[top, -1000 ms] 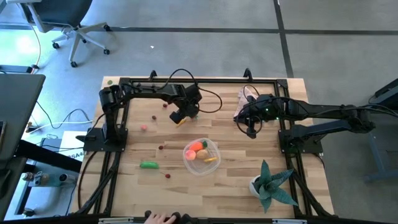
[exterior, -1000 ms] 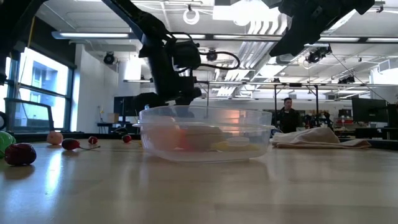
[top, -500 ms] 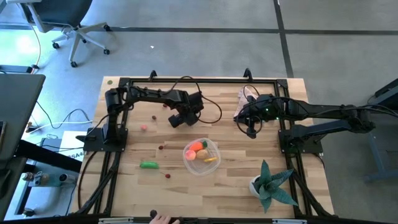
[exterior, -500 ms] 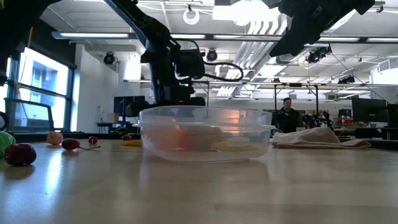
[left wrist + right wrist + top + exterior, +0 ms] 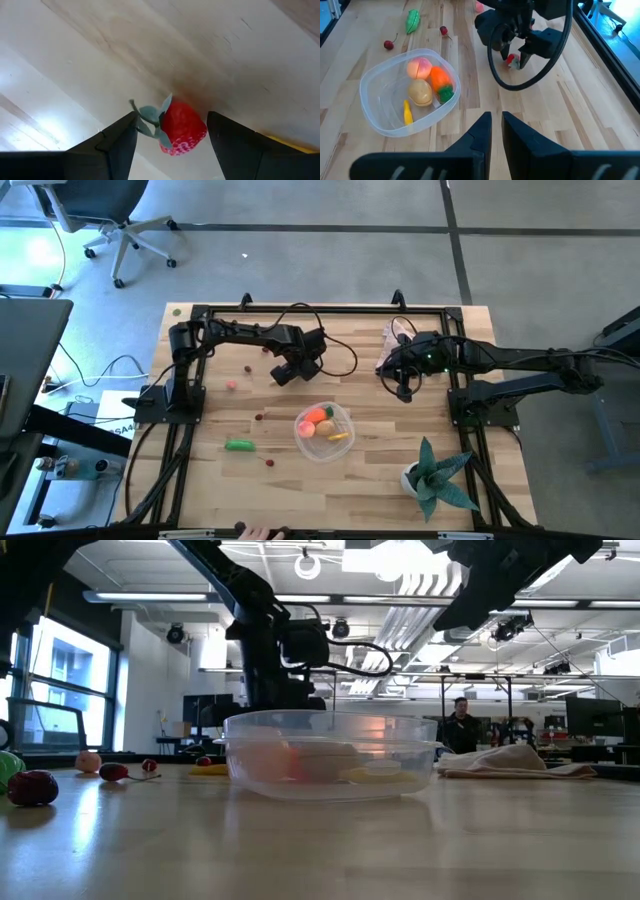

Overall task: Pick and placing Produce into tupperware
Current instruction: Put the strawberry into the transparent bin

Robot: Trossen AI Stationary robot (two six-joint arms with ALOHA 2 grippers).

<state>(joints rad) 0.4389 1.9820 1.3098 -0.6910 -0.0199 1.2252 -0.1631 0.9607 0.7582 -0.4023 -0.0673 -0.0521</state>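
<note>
Where the high view looks down, the left end effector hangs low over the counter, behind the tupperware; right end effector waits beside a cloth, fingers together. Left wrist view: fingers apart, straddling a red strawberry lying on the wood. Right wrist view: tupperware holds carrot, pink ball, tan ball, yellow stick.

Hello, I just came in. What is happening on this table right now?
The robot is sorting toy produce into the clear tupperware, which already holds a carrot, a tan ball, a peach-coloured ball and a yellow stick. The left gripper is down at the table with open fingers on either side of a red strawberry, not closed on it. The right gripper waits shut near the pink cloth. A green pod lies loose on the wood.
</note>
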